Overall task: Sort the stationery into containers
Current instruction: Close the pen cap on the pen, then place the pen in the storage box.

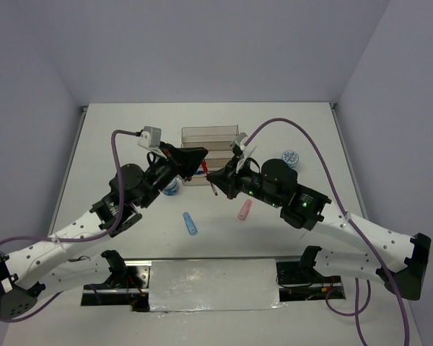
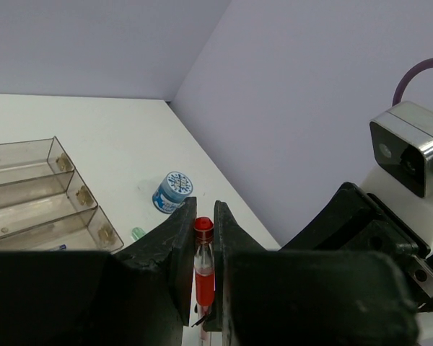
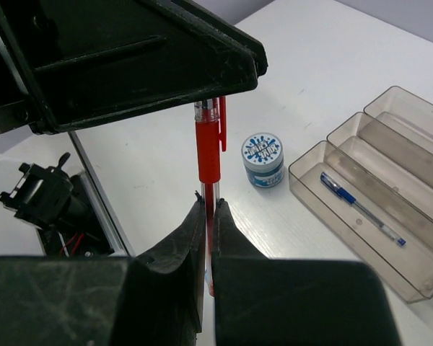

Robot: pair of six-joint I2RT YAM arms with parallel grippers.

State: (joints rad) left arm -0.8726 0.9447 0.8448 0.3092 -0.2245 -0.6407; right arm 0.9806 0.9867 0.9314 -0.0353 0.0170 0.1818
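Task barely begun: left claw (image 2: pixel 204 209) and right claw (image 3: pixel 208 205) both grip the red pen (image 3: pixel 208 144); one blue pen (image 3: pixel 361 209) lies in a tray (image 3: pixel 297 173); rolls (image 1: pixel 291 157) and sticks (image 1: pixel 245 210) lie unsorted on the worktop (image 1: pixel 130 137).

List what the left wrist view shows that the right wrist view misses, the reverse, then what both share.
Left wrist only: a green stick beside the rack and the right arm's camera. Right wrist only: a blue pen, seen whole in the nearest tray. Both: the red pen, clamped by the left end effector and the right end effector, the three-tray rack and a blue-white roll.
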